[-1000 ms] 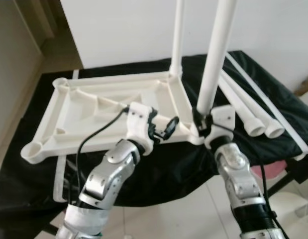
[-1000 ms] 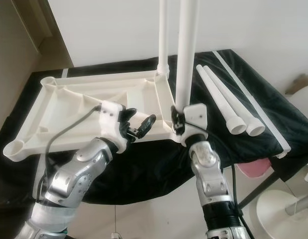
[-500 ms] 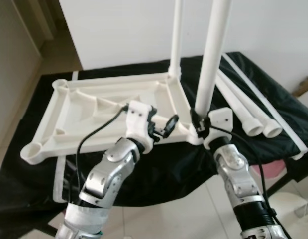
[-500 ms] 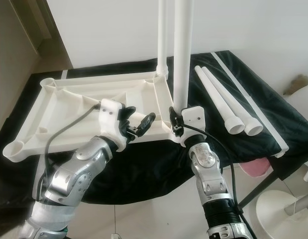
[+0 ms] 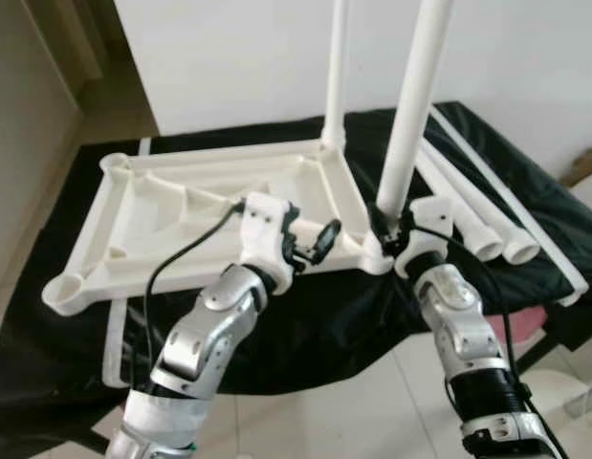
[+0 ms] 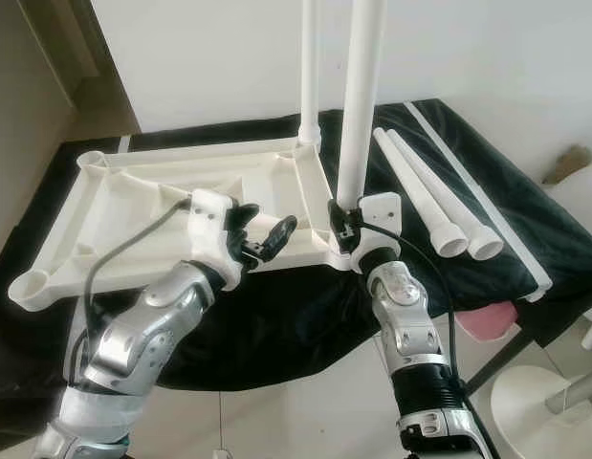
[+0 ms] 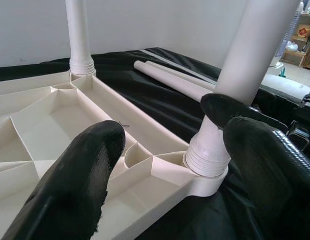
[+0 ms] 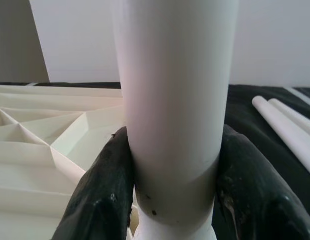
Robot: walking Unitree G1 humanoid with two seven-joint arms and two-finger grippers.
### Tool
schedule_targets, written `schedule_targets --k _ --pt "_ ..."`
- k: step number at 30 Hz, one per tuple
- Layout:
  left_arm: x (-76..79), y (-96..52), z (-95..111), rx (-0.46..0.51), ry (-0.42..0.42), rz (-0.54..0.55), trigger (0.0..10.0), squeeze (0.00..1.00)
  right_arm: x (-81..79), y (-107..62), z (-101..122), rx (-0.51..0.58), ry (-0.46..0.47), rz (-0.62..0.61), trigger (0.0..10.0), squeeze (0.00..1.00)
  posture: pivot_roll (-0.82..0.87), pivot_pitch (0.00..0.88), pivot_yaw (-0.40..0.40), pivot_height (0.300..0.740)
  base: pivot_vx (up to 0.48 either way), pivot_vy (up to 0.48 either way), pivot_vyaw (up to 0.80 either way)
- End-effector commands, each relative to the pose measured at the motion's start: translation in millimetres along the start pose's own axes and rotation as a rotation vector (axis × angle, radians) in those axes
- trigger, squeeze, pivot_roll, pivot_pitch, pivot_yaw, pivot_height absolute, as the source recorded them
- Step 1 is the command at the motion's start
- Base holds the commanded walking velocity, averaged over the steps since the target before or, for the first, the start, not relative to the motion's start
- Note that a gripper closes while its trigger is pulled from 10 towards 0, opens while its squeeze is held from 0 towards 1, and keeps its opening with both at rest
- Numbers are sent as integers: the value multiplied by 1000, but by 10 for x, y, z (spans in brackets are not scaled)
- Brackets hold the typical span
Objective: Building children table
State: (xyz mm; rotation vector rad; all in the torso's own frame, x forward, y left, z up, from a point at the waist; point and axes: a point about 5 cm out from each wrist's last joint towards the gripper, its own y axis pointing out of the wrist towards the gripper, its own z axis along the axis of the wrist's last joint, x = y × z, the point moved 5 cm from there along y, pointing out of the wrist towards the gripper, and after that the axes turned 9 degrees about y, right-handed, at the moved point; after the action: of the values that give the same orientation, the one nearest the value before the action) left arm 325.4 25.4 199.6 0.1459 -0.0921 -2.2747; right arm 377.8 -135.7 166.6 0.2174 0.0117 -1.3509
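White wall behind, and a black-draped surface (image 5: 276, 316) carrying an upturned white plastic tabletop with ribbed underside (image 5: 162, 206). From the head views: one thin white leg (image 5: 335, 67) stands in the far right corner socket, and a thicker white tube leg (image 5: 410, 105) rises from the near right corner. The right gripper (image 5: 396, 229) clamps that leg just above its socket. The left gripper (image 5: 315, 244) hovers over the tabletop's near edge, fingers spread, holding nothing. Two loose white legs (image 6: 439, 206) lie on the cloth to the right. Left wrist view: spread black fingers (image 7: 79, 175) frame the threaded socket. Right wrist view: fingers (image 8: 102, 195) press both sides of the leg.
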Motion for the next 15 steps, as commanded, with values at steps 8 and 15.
schedule_targets --k 8,15 --pt "72 0 3 -4 6 -83 10000 0 233 -67 -383 -158 168 -136 10000 0 37 0 41 740 0 0 0" --pt "70 -7 5 -4 4 -83 10000 0 177 -60 -315 -122 94 -103 10000 0 37 0 40 740 0 0 0"
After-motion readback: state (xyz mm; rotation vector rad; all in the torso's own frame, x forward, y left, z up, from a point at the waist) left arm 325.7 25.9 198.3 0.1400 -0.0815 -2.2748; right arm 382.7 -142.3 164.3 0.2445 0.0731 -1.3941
